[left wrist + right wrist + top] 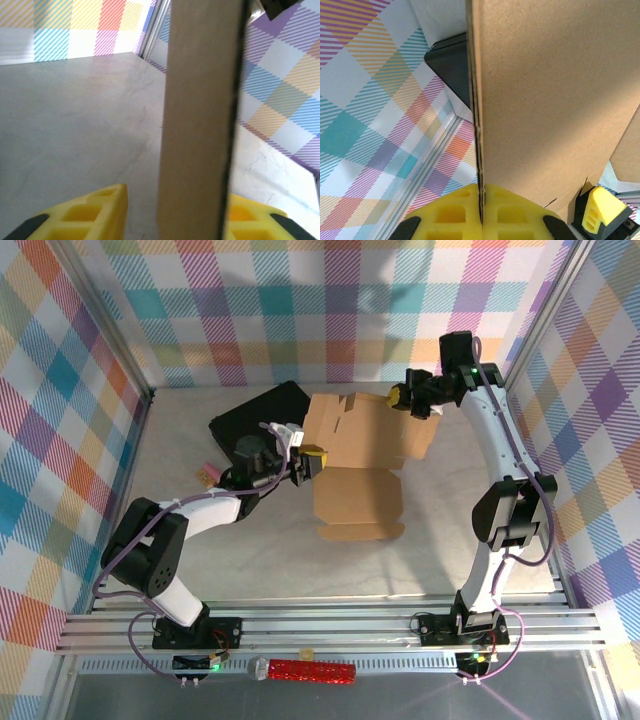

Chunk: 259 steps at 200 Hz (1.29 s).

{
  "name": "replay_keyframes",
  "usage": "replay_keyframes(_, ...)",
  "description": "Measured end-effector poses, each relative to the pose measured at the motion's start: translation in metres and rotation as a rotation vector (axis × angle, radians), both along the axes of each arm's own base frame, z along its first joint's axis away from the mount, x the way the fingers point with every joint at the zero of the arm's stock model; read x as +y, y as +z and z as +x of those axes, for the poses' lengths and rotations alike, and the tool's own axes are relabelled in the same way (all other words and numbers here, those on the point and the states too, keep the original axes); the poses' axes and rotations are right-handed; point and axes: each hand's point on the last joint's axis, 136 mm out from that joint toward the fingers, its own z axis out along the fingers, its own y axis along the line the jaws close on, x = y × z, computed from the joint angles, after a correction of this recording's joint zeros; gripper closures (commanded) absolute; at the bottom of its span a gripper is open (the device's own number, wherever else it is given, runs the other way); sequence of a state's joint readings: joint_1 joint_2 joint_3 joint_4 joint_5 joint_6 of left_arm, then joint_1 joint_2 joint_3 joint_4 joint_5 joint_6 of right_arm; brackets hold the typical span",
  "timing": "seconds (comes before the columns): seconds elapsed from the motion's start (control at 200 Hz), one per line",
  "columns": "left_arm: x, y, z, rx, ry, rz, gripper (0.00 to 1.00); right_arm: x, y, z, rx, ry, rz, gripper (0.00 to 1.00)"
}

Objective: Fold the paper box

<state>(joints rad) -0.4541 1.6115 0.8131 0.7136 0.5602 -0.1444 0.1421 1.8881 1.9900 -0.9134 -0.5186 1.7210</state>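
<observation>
The black case point(262, 418) lies on the table point(250, 570) left of centre toward the back, its far right corner tucked under the paper box's left flaps. A small pinkish object point(208, 475) sits left of my left forearm, and a red glittery tube point(312, 671) lies on the shelf in front of my bases. Plaid walls close in on three sides.

The paper box is mid-table, a brown die-cut sheet partly folded up, with flaps spread to the far side and a panel lying toward me.

My left arm bends out to the left at the elbow, and the forearm runs right to the box's left edge. There my left gripper point(308, 465) straddles an upright flap point(200, 125): one finger point(100, 212) stands apart from it and the other is against its far face, so it is not clamped.

My right arm rises along the right wall and its wrist turns left at the box's far right corner. My right gripper point(480, 192) is pinched tight on the cardboard edge point(555, 100).
</observation>
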Motion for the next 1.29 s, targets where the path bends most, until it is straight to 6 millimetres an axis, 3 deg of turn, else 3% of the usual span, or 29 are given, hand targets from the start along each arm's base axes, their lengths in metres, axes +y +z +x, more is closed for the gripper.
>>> replay_keyframes(0.09, -0.001, 0.000, 0.001, -0.002, 0.005, 0.005, 0.89, 0.000, 0.000, 0.000, 0.003, -0.004, 0.002, 1.00)
replay_keyframes(0.38, -0.005, -0.006, 0.006, -0.016, 0.077, 0.070, 1.00, -0.003, -0.003, 0.006, 0.003, -0.040, -0.007, 1.00)
replay_keyframes(0.495, -0.009, -0.006, 0.003, -0.041, 0.132, 0.128, 0.98, 0.000, -0.006, 0.007, 0.010, -0.050, -0.005, 1.00)
replay_keyframes(0.56, -0.011, -0.006, 0.001, -0.066, 0.169, 0.161, 0.91, 0.000, -0.005, 0.008, 0.007, -0.056, -0.003, 1.00)
replay_keyframes(0.63, -0.012, -0.007, 0.001, -0.084, 0.213, 0.196, 0.89, 0.001, -0.004, 0.009, 0.004, -0.060, 0.000, 1.00)
replay_keyframes(0.825, -0.010, -0.016, 0.004, -0.122, 0.330, 0.309, 0.90, 0.006, -0.004, 0.010, -0.001, -0.065, -0.008, 1.00)
replay_keyframes(1.055, -0.029, -0.022, 0.015, -0.199, 0.482, 0.494, 0.97, -0.002, -0.006, 0.021, -0.033, -0.112, -0.042, 1.00)
replay_keyframes(1.295, -0.032, -0.043, 0.031, -0.240, 0.672, 0.698, 0.98, -0.007, -0.026, 0.026, -0.008, -0.159, -0.064, 1.00)
